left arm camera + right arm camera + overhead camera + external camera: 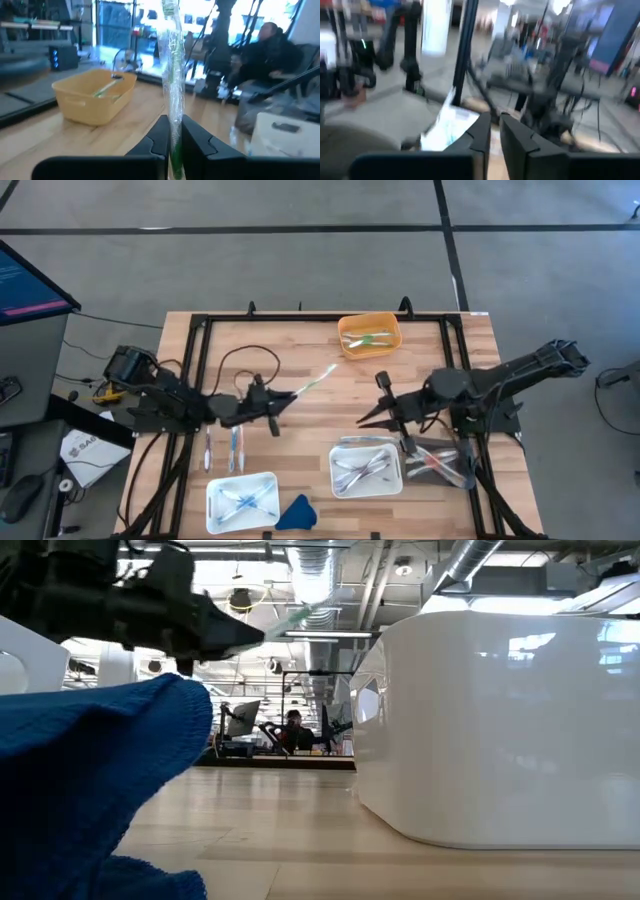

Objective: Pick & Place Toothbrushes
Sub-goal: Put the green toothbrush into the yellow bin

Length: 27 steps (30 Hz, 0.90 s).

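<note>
Table of pale wood carries, as we see it, two white trays, an orange bin holding toothbrushes, and a blue cloth. Our left gripper clamps a wrapped green toothbrush above the boards; the right gripper, beside the right-hand tray, looks nearly closed and empty.
</note>
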Each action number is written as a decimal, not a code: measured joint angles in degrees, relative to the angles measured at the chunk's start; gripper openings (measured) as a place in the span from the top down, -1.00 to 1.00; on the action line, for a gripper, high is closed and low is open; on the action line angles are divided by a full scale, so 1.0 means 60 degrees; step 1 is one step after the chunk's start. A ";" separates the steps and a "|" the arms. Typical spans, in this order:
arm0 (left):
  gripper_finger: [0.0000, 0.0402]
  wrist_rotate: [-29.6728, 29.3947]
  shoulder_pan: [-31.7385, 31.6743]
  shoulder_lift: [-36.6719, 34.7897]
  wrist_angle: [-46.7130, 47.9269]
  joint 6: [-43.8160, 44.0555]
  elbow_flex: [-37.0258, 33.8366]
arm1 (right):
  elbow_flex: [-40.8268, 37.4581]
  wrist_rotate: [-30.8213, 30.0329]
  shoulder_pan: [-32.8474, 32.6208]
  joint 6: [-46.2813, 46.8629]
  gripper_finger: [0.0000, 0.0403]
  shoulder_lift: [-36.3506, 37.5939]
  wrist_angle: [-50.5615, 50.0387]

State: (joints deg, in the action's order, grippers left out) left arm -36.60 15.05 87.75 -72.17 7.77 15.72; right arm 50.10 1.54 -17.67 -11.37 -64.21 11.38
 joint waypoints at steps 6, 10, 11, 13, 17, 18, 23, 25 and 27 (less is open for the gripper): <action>0.92 0.0017 0.0367 0.0010 -0.1242 -0.0902 -0.0265 | -0.2019 -0.0013 0.0494 0.0338 0.97 0.0952 0.3989; 0.92 0.0479 0.0619 0.0010 -0.1986 -0.1481 -0.0041 | -0.3271 -0.0006 0.0946 0.1259 0.95 0.1080 0.6737; 0.92 0.0710 0.0687 0.0012 -0.2252 -0.1596 0.0036 | -0.3456 0.0012 0.1048 0.1437 0.96 0.1047 0.7207; 0.92 0.1100 0.0826 0.0010 -0.2651 -0.1836 0.0228 | -0.3666 0.0095 0.1224 0.1704 0.99 0.0911 0.7821; 0.92 0.1807 0.1101 0.0013 -0.2861 -0.2235 0.0701 | -0.3685 0.0531 0.1445 0.1879 0.97 0.0550 0.8203; 0.92 0.1974 0.1166 0.0013 -0.2872 -0.2283 0.0823 | -0.3640 0.0554 0.1467 0.1878 0.97 0.0448 0.8207; 0.92 0.2566 0.1493 0.0016 -0.2873 -0.2666 0.1381 | -0.3303 0.0557 0.1474 0.1720 0.96 -0.0256 0.8192; 0.92 0.2588 0.1644 0.0014 -0.2876 -0.2848 0.1530 | -0.3099 0.0557 0.1474 0.1651 0.96 -0.0596 0.8200; 0.92 0.2593 0.1747 0.0017 -0.2853 -0.3000 0.1606 | -0.2851 0.0590 0.1452 0.1652 0.94 -0.0992 0.8185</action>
State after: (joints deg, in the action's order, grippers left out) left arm -21.04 25.53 87.85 -89.29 -10.23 25.35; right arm 33.00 5.08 -8.95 -1.45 -70.16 60.49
